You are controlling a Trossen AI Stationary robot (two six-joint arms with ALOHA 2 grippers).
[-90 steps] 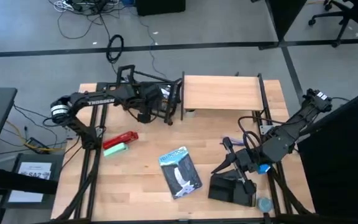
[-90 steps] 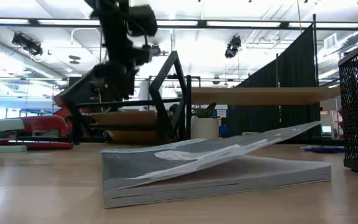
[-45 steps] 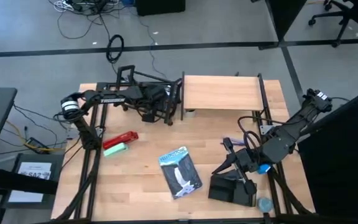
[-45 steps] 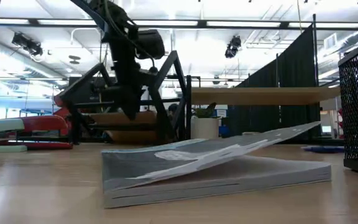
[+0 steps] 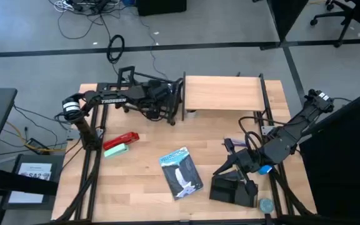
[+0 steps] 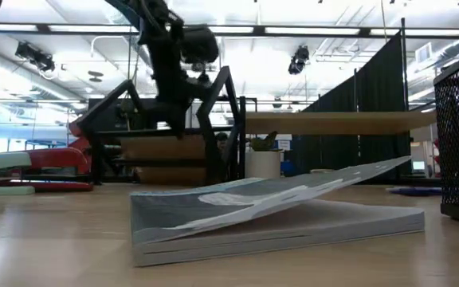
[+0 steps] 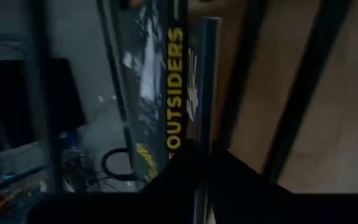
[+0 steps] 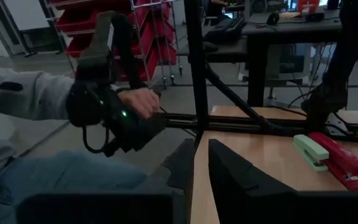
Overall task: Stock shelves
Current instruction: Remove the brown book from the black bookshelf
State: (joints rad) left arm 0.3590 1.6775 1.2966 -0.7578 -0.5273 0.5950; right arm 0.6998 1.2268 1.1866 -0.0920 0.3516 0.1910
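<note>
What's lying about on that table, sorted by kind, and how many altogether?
Shelf units: 2, the black tube-frame rack and the wood-topped shelf
Staplers: 2, one red stapler, one green stapler
Books: 3, the grey book, The Outsiders and a thin blue book
Mesh organizer tray: 1
Total: 10, with a purple pen and a small teal round thing

The wooden table (image 5: pixel 142 187) carries a red stapler (image 5: pixel 121 140), probably a book (image 5: pixel 180 173), and two shelves (image 5: pixel 220 94).

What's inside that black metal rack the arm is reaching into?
In the black rack the left gripper holds a thin blue book next to one with "OUTSIDERS" on its spine. The arm and frame hide the rest of the inside.
</note>
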